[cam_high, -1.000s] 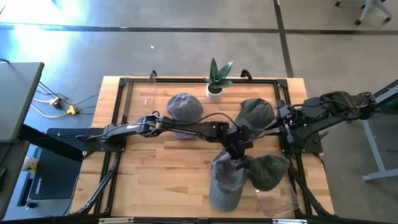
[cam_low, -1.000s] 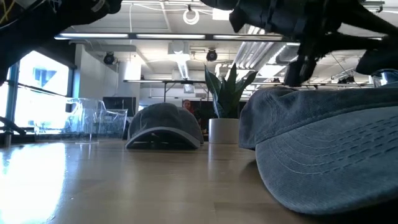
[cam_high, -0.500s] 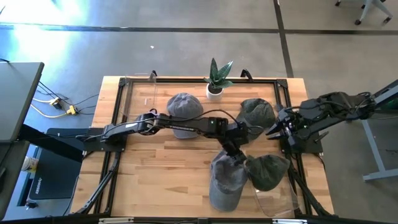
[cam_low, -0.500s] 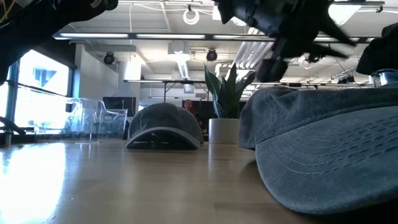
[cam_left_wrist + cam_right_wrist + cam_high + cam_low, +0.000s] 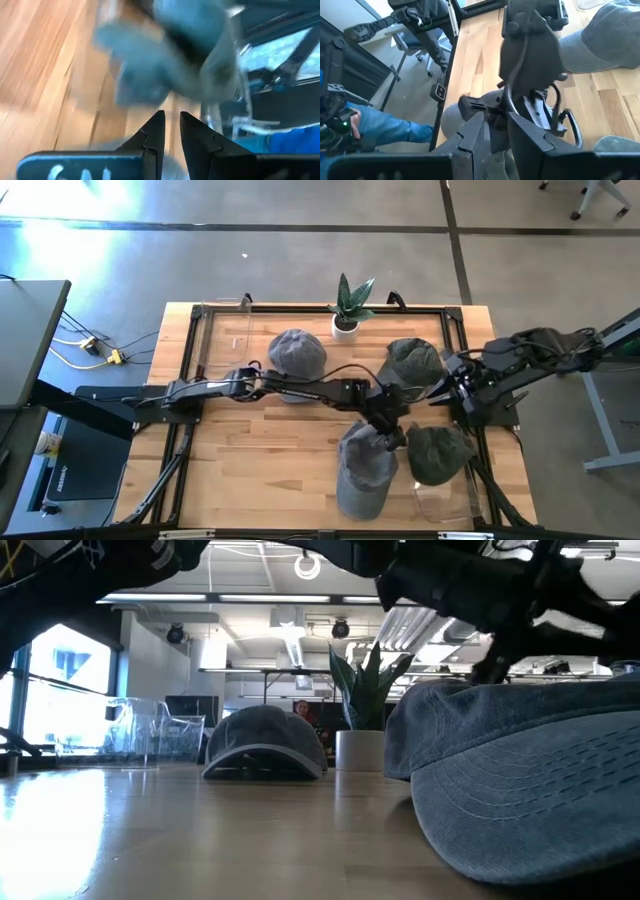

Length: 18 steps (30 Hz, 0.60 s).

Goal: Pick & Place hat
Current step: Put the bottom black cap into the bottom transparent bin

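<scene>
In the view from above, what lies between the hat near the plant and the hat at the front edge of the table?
In the high view, the left arm crosses above bare wood between the back hat and the front hat.

Room: grey concrete floor (image 5: 300, 260) crossed by dark seams; black desk (image 5: 25, 330) beside the table, yellow cables (image 5: 95, 350) on the floor. Exposed ceiling with pipes (image 5: 420, 625), round lamps (image 5: 308, 565), strip lights. Bright window (image 5: 65, 690). Office chair base (image 5: 590, 195).
</scene>
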{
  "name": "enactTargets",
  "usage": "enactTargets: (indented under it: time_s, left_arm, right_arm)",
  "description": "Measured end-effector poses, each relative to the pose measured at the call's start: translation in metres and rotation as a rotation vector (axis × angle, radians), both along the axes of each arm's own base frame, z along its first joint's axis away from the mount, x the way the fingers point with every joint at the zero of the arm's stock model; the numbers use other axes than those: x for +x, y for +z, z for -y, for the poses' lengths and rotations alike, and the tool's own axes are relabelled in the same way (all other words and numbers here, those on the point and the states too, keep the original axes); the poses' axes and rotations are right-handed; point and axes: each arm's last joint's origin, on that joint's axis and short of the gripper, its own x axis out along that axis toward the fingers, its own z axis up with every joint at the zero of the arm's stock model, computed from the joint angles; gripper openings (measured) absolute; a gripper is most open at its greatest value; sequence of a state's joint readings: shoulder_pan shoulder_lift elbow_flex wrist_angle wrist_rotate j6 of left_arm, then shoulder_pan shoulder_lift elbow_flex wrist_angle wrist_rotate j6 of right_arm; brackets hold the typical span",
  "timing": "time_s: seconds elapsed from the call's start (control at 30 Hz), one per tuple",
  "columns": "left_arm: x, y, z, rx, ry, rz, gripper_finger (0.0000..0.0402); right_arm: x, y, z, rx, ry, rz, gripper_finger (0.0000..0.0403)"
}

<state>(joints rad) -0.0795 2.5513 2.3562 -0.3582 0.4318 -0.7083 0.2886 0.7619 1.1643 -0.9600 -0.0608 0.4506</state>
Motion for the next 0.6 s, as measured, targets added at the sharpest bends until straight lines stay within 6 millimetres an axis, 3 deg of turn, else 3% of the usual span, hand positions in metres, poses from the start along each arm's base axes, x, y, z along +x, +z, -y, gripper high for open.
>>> enactTargets:
  time_s: [0.2, 0.37, 0.6]
  left_arm:
    - [0.007, 0.004, -0.001, 0.01, 0.019, 0.114, 0.0055]
    - [0.006, 0.002, -0.013, 0.041, 0.044, 0.083, 0.0055]
    - [-0.027, 0.056, -0.03, 0.118, 0.028, -0.028, 0.0055]
  right_arm:
    - [-0.001, 0.0, 0.0, 0.063, -0.017, -0.029, 0.0083]
    - [-0.009, -0.011, 0.002, 0.119, -0.091, -0.198, 0.0085]
    - [-0.02, -0.036, 0.003, 0.161, -0.134, -0.49, 0.0151]
